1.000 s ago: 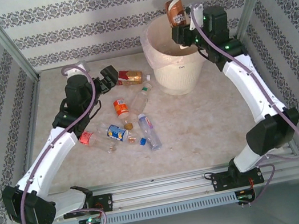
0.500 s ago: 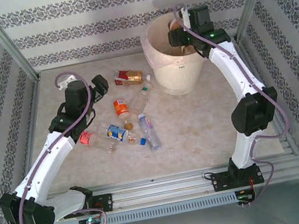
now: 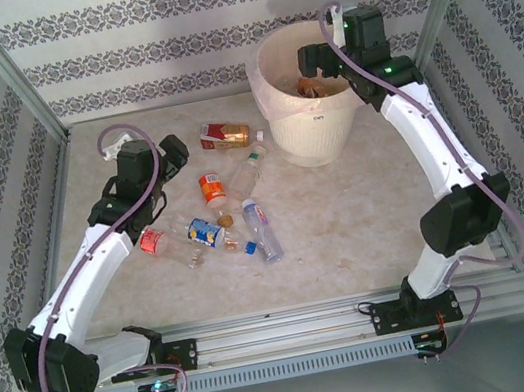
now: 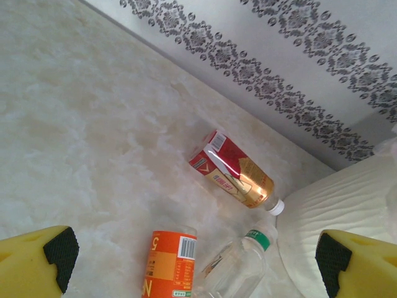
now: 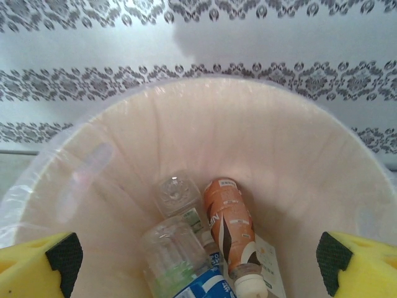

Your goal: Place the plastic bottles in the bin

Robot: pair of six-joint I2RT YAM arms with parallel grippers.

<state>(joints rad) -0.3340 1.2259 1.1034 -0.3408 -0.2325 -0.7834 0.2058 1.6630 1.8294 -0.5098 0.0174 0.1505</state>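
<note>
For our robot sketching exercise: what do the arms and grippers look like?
The left arm and right arm have white links, black joints and a looping lilac cable. The left gripper and right gripper have yellow fingers with black pads.

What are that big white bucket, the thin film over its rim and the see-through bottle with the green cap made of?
The bucket looks like matte cream plastic, its wall faintly ribbed. The film seems to be a thin plastic bag: translucent, pinkish and wrinkled. The bottle appears to be clear, glossy, thin plastic, since the tabletop shows through it.
</note>
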